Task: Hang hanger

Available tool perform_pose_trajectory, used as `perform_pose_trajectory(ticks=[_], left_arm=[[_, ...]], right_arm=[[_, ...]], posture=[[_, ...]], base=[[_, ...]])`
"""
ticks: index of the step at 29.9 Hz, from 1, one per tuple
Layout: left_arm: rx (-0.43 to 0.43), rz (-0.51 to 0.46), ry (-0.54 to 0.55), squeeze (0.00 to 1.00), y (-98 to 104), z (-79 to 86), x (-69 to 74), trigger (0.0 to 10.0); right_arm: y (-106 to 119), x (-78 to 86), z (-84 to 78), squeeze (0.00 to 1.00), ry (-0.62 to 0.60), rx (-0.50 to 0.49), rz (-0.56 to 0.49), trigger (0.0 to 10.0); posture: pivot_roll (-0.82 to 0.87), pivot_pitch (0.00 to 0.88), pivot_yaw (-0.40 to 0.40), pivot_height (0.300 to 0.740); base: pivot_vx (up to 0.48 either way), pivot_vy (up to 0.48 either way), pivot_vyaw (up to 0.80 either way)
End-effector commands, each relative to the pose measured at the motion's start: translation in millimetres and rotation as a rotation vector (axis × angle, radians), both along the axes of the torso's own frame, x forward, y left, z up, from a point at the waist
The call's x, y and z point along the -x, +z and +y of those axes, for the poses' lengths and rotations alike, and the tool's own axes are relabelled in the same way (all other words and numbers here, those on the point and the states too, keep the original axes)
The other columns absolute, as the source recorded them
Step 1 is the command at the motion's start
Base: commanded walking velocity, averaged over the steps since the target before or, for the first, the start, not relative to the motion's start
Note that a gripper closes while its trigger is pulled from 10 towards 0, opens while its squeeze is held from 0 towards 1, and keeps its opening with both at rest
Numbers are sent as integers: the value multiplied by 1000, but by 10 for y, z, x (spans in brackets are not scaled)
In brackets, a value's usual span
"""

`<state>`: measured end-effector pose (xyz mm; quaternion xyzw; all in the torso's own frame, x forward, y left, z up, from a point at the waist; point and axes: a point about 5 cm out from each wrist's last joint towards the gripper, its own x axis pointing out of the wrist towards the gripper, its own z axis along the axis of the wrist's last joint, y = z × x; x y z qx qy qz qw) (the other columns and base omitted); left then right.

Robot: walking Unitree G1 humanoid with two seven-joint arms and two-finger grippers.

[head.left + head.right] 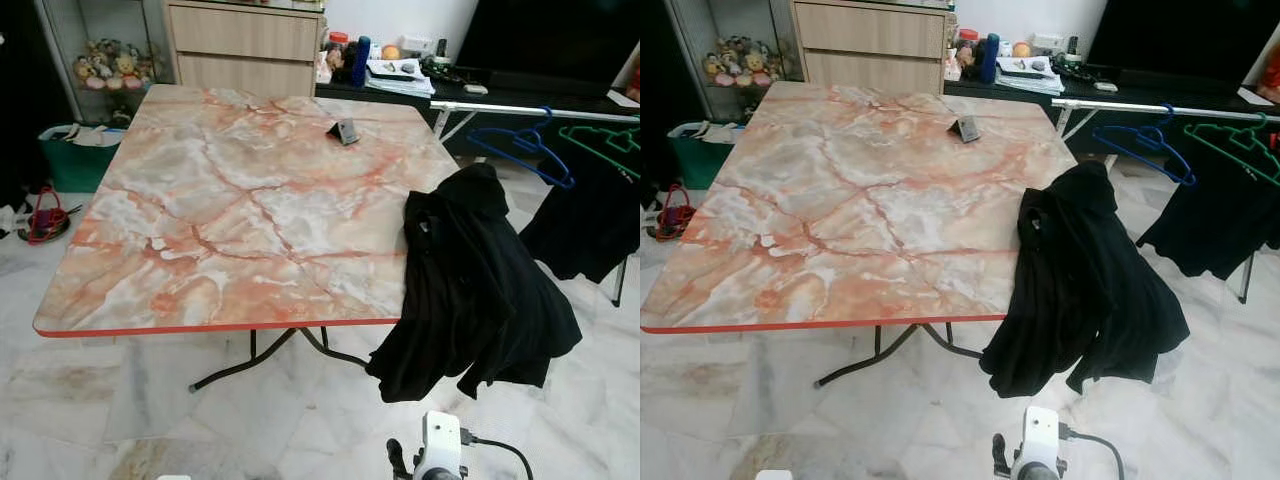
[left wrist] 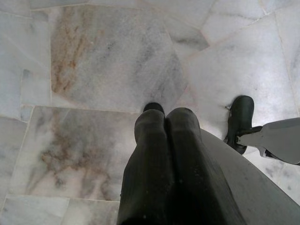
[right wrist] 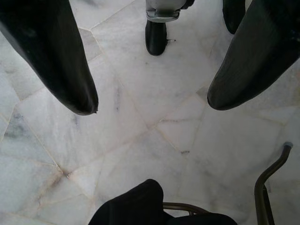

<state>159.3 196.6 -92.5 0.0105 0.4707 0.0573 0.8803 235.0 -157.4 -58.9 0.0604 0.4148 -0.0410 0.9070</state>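
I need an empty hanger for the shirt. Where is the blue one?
In the head views, the blue hanger hangs on the rail to the right beyond the table, left of the green hanger.

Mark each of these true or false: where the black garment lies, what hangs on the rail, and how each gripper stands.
1. The black garment drapes over the marble-pattern table's right edge. True.
2. The blue hanger lies on the floor. False: it hangs on the rail.
3. The left gripper is shut. True.
4. The right gripper holds the green hanger. False: it is open, empty, above the floor.
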Motion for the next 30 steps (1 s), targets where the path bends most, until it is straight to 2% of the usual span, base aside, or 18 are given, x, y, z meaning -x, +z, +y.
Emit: perform_pose_trajectory(ticks=[1, 30], left_arm=[[-116, 39, -99, 0, 173, 611, -94, 10000], [-117, 39, -97, 0, 177, 622, -94, 10000]], right_arm=[[-173, 299, -82, 0, -51, -97, 77, 10000], [-174, 299, -71, 0, -49, -109, 81, 10000]], posture=[[86, 0, 34, 740], [88, 0, 34, 740]], base=[[0, 0, 0], [0, 0, 0]])
